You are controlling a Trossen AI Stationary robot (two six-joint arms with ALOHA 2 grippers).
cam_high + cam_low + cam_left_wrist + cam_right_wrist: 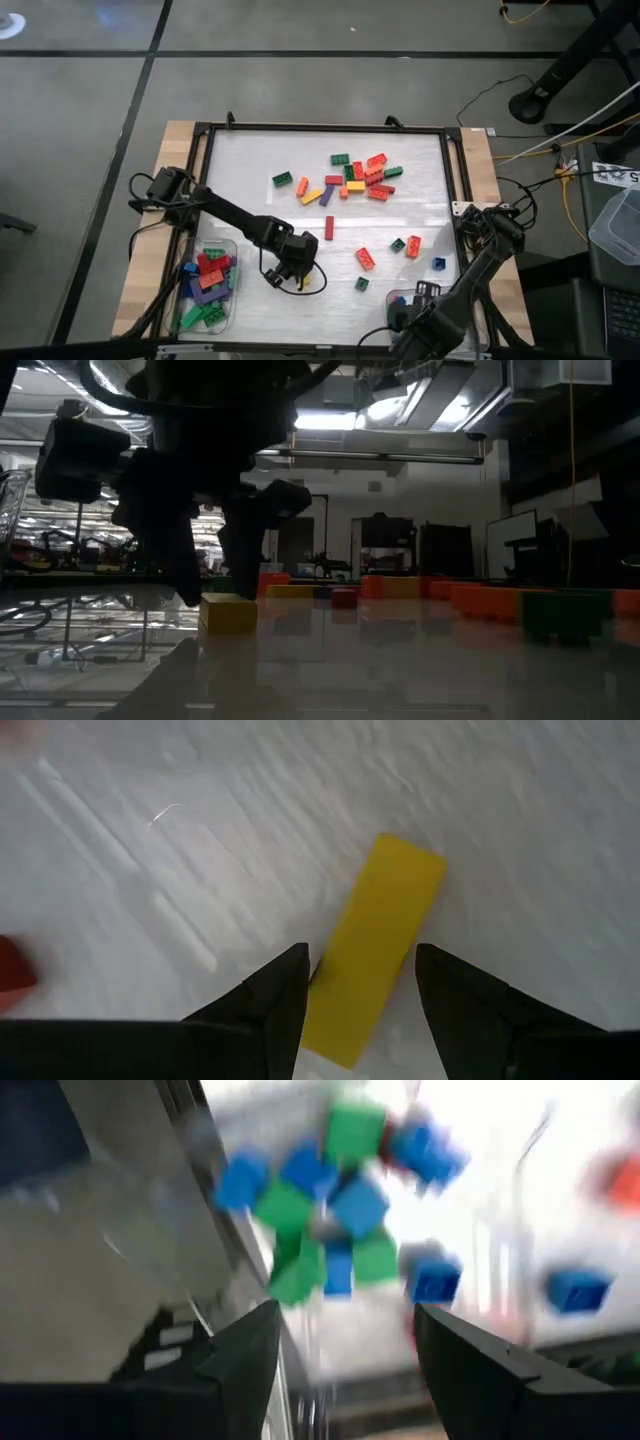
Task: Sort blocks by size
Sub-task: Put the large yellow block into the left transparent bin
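open lane: bare tabletop (250, 165) left of the brick cluster (355, 175)
blocked: left end effector (297, 280) over yellow brick (375, 945)
edge: filled tray (232, 250) beside it

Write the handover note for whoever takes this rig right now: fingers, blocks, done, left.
Left gripper: fingers open, straddling a long yellow plastic block lying on the white table, not lifted.
Right gripper: fingers open and empty, over the clear tray of small blue and green blocks at the table's near right corner.
Done: long blocks fill the clear left tray.
Left: the mixed cluster mid-table, a long red block and scattered pieces towards the right.
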